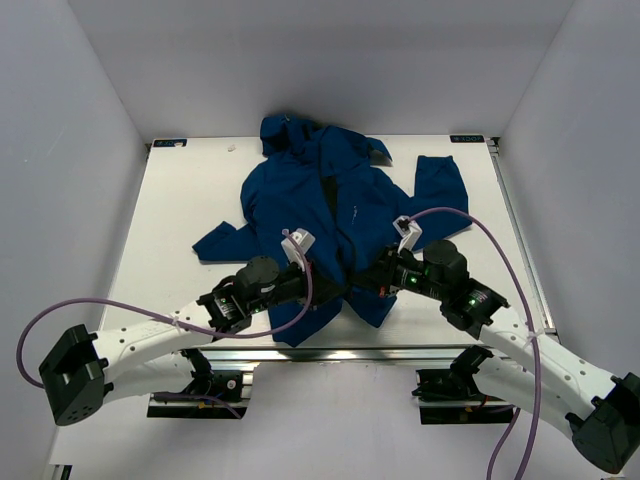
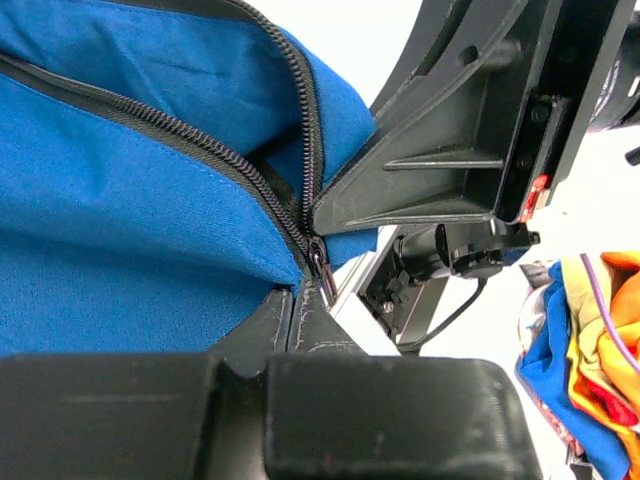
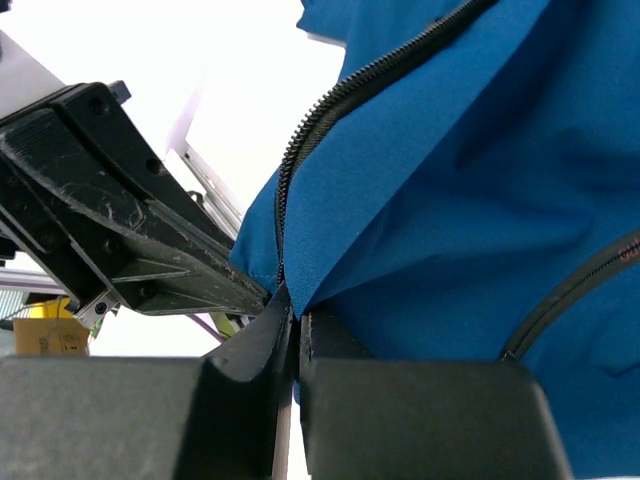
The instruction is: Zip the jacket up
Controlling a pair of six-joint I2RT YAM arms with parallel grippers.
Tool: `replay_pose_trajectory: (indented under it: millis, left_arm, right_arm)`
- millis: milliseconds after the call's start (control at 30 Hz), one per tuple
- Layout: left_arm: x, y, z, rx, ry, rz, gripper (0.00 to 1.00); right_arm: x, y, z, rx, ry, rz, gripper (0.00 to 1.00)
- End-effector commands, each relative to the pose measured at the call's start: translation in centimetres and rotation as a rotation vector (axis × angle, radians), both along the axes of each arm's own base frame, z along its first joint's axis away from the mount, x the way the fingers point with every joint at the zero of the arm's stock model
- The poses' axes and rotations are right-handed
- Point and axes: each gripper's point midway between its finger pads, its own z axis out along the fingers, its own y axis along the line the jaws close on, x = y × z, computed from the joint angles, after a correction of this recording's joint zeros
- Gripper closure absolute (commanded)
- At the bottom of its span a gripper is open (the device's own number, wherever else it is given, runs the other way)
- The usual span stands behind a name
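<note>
Pressed tight, both my jaws pinch the jacket (image 1: 330, 200) hem at the zip (image 2: 200, 150) foot, near the worktop (image 1: 180, 200) edge. Crowded tip to tip, I judge they may clash, or the slider (image 2: 318, 262) may snag slack cloth.

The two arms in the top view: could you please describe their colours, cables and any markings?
Both the left arm and right arm have white links, black joints and a looping purple cable. Each wrist carries a small white camera housing. The right arm shows green indicator lights. The black gripper fingers look scratched.
</note>
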Motion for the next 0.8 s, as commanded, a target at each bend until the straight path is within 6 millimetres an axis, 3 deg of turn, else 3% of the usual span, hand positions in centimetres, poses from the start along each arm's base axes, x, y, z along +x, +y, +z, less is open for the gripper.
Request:
replay_pose_trajectory:
  millis: [0,200,367,467,600,700,767]
  left_arm:
    - [-4.6,0.1,-3.8,0.127,0.103,-0.180,1.00]
    - [-5.5,-0.3,-4.2,0.131,0.101,-0.234,1.00]
    - [-4.7,-0.8,-5.8,0.140,0.110,-0.203,1.00]
    - [-5.2,-1.5,-6.4,0.155,0.133,-0.253,1.00]
    - [-5.3,-1.9,-7.0,0.179,0.174,-0.273,1.00]
    - [-5.1,-2.1,-6.6,0.164,0.208,-0.275,1.00]
    - [-5.0,-2.3,-6.1,0.149,0.218,-0.274,1.00]
  right_arm:
    - [4.1,-1.3,4.4,0.028,-0.154,-0.173,1.00]
    - [4.5,-1.1,2.7,-0.011,-0.107,-0.173,1.00]
    - [4.7,-0.8,-0.5,-0.090,-0.028,-0.158,1.00]
    - [4.4,-1.0,-2.2,-0.114,0.004,-0.160,1.00]
    - [4.3,-0.9,-1.8,-0.105,-0.015,-0.143,1.00]
    - [3.6,-1.0,-2.6,-0.147,0.001,-0.103,1.00]
    - [3.2,-1.4,-3.4,-0.189,0.021,-0.089,0.91]
